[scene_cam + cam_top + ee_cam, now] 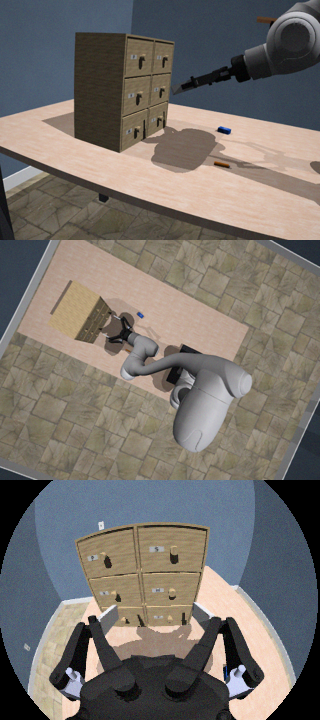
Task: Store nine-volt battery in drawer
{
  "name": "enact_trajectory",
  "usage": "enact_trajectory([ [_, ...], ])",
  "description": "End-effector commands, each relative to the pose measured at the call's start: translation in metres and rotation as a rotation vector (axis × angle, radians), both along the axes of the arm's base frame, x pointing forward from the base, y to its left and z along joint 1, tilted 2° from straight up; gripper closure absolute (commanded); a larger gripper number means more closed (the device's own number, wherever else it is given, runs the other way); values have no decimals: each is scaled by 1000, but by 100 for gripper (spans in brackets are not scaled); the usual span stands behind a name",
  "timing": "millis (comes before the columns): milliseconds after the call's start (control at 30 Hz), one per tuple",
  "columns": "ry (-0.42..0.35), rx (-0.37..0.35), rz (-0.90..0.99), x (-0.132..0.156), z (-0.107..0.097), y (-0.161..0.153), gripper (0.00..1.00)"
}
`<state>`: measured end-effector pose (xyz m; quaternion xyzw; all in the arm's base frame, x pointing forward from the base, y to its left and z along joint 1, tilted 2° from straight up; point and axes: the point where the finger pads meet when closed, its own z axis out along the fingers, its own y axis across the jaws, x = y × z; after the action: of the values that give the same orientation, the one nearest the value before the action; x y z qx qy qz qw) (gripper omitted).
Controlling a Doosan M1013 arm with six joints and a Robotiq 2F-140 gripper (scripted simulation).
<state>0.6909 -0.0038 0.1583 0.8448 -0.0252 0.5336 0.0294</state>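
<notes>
The small chest stands upright with six knobbed drawers, all looking pushed in. The labels are small; the middle right drawer may read H, but I cannot read it surely. The blue nine-volt battery lies on the table in front of the chest, off to one side; a sliver of it shows in the wrist view. My gripper is wide open and empty, raised above the table. Its fingers point at the chest's front, tilted slightly down, with a gap before it.
An orange cylinder lies on the table on the other side, near the arm's wrist in the top view. A black plate is by the arm's base. Walls stand behind the chest, and a wooden shelf shows at the upper right.
</notes>
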Motion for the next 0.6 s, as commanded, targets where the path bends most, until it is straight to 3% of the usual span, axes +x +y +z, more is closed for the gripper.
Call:
enact_trajectory([
  [0, 64, 3, -3, -3, 4, 0, 0],
  [267, 215, 15, -7, -15, 15, 1, 0],
  [567, 255, 14, -13, -18, 17, 0, 0],
])
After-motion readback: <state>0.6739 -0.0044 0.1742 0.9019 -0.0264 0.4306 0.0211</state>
